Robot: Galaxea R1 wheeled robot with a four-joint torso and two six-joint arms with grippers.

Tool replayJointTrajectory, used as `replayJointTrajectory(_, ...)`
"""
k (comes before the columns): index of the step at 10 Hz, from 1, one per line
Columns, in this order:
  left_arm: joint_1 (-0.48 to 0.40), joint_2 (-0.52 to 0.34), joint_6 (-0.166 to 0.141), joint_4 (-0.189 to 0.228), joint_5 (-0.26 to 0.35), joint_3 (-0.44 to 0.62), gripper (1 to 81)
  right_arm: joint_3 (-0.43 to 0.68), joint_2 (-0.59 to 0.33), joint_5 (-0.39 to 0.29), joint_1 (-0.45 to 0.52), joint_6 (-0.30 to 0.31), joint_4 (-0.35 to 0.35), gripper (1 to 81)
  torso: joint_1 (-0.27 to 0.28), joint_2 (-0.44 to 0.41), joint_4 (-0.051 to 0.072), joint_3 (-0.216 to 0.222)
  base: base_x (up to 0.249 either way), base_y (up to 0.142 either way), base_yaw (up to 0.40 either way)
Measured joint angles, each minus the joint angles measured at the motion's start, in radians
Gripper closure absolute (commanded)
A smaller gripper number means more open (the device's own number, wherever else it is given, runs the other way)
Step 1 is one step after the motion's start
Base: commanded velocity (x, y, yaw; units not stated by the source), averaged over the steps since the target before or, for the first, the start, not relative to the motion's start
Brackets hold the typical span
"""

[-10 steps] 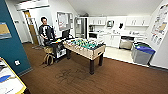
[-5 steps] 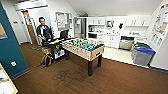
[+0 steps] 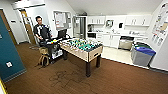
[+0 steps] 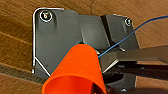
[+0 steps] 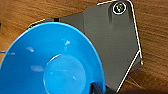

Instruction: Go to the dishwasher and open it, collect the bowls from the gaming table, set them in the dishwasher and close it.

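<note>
Brown wood-grain floor point(image 3: 117, 80) runs across the room to a pale tiled kitchen corner at the far side. The dishwasher point(image 3: 126, 43) sits there under the counter, a steel front set among white cabinets point(image 3: 110, 40), and its door looks shut. Nearer, a little left of the middle of the head view, stands a wooden football table point(image 3: 83, 50) with a green field and dark legs. Just behind its far left end a person point(image 3: 41, 31) in dark clothes stands at a small cart point(image 3: 53, 48) carrying a dark screen point(image 3: 62, 33). To the right of the dishwasher, against the right-hand wall, are two bins, the nearer one with a blue lid point(image 3: 145, 51). A teal wall point(image 3: 10, 57) closes the left side.

On the right wrist camera a bright blue bowl point(image 5: 50, 62) sits very close, its hollow facing the camera, with the floor well beyond it. A dark piece overlaps its rim at the picture's edge; whether the right gripper is clamped on the bowl I cannot tell.

On the left wrist camera an orange cup point(image 4: 75, 71), cone-shaped and widening toward the camera, hangs over the floor, with a thin blue cable point(image 4: 127, 35) running past it. The left gripper's state cannot be told either
</note>
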Motion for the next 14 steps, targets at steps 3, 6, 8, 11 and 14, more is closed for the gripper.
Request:
replayJointTrajectory(3,-0.007,-0.012,0.0,0.0,0.0,-0.004,81.1,-0.001,0.0,0.005,-0.006,0.001,-0.001,81.1,-0.001,0.0,0.0,0.0,0.111,-0.139,0.0)
replayJointTrajectory(6,-0.002,-0.011,0.0,0.0,0.0,-0.004,81.1,-0.001,-0.001,0.005,-0.002,0.0,-0.001,81.1,-0.001,0.0,0.0,0.0,0.111,-0.139,0.0)
replayJointTrajectory(8,-0.003,-0.011,0.0,0.0,-0.001,-0.004,81.1,-0.001,-0.001,0.006,-0.002,0.001,-0.001,81.1,-0.001,0.0,0.0,0.0,0.111,-0.139,0.0)
replayJointTrajectory(11,-0.002,-0.011,0.0,0.0,-0.001,-0.004,81.1,-0.001,-0.001,0.005,-0.002,0.0,-0.001,81.1,-0.001,0.0,0.0,0.0,0.111,-0.147,0.0)
replayJointTrajectory(14,-0.002,-0.011,0.0,0.0,-0.001,-0.004,81.1,-0.001,0.0,0.005,-0.002,0.0,-0.001,81.1,-0.001,0.0,0.0,0.0,0.111,-0.147,0.0)
